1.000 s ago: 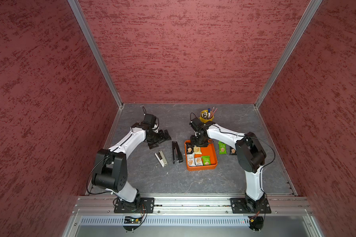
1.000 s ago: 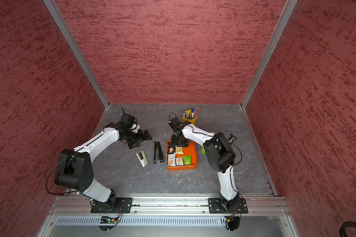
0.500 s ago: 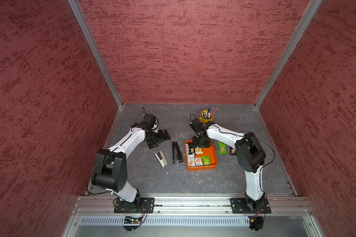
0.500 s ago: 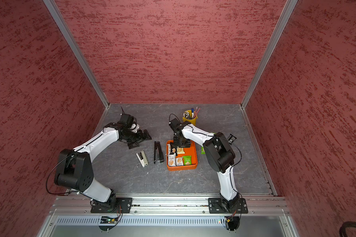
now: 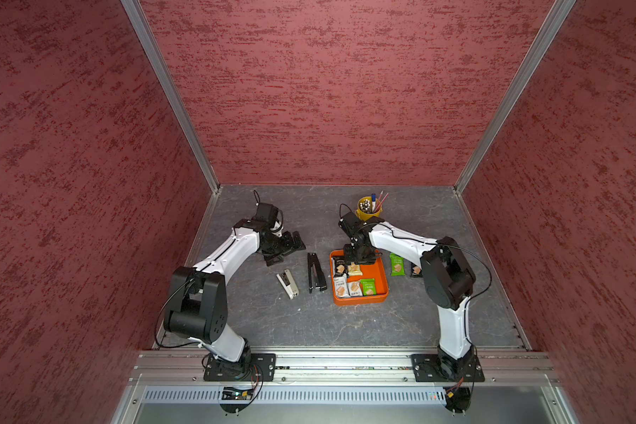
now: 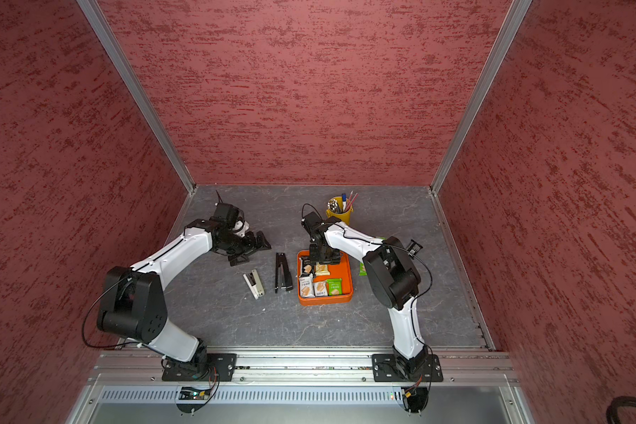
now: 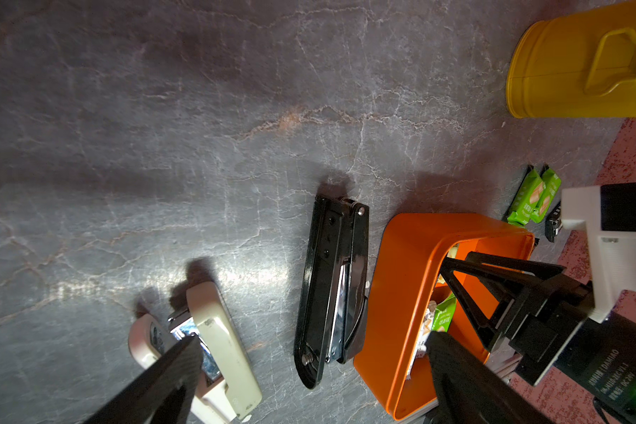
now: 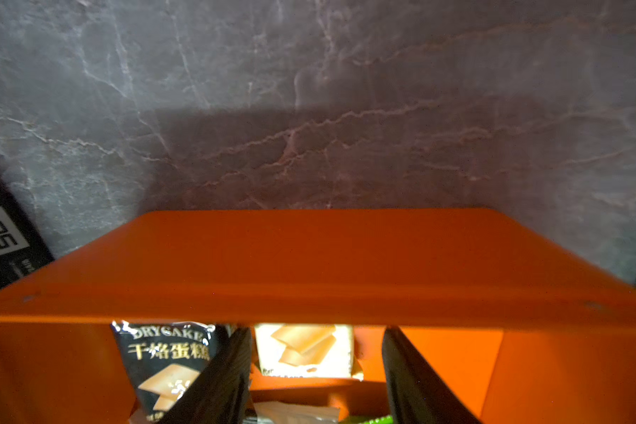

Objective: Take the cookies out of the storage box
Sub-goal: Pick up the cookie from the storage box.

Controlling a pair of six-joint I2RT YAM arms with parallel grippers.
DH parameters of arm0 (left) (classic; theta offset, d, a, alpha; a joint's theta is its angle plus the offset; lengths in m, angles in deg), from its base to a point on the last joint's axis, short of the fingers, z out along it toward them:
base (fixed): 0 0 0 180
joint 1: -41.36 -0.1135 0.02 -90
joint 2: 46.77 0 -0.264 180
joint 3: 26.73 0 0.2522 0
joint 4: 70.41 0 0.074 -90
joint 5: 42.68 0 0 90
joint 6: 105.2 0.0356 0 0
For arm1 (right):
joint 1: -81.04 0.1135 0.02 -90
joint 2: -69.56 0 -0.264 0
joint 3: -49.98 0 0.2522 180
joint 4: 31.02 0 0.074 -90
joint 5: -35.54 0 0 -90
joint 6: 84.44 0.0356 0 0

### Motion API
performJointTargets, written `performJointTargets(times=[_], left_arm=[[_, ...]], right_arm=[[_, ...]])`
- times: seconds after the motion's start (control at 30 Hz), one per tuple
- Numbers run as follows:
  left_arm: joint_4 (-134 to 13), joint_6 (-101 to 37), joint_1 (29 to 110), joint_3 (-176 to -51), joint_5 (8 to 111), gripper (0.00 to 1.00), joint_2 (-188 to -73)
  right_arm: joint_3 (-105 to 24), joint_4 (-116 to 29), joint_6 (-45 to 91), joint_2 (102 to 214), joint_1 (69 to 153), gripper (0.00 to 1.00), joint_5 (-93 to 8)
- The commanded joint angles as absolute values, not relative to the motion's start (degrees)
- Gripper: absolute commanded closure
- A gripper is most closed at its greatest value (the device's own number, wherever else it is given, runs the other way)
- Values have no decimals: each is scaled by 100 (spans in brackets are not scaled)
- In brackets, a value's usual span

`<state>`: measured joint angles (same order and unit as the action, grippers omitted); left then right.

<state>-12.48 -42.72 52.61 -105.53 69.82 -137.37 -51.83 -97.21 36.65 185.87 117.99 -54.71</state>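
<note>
On the grey marbled table (image 5: 272, 323) we see the storage box (image 5: 360, 300) holding cookies (image 5: 353, 289). The right gripper (image 8: 316, 330) stands parted astride a white packet (image 8: 303, 348) inside it. The left gripper (image 5: 286, 249) gapes wide, well apart.

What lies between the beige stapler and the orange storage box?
The black stapler lies between the beige stapler and the storage box; both top views and the left wrist view show it.

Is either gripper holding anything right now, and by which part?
Nothing is held. The left gripper hangs open and empty; the right gripper, down in the orange storage box, straddles a white cookie packet with its jaws apart, not clamped.
</note>
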Motion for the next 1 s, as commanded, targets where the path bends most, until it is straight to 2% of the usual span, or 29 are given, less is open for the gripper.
performJointTargets(times=[0.0,0.23,0.57,0.97], left_arm=[[-1173,-4191,5218,-10720,7026,0,-13694],[-1159,-4191,5225,-10735,7008,0,-13711],[-1174,-4200,5219,-10731,7006,0,-13725],[-1191,-4185,5211,-10716,7035,0,-13718]], right_arm=[[-5202,-9589,3676,18732,11859,38,-5466],[-5228,-9577,3645,18838,11874,37,-5479],[-5237,-10059,3751,18786,11877,42,-6196],[-5376,-9814,3756,19049,11880,39,-5892]])
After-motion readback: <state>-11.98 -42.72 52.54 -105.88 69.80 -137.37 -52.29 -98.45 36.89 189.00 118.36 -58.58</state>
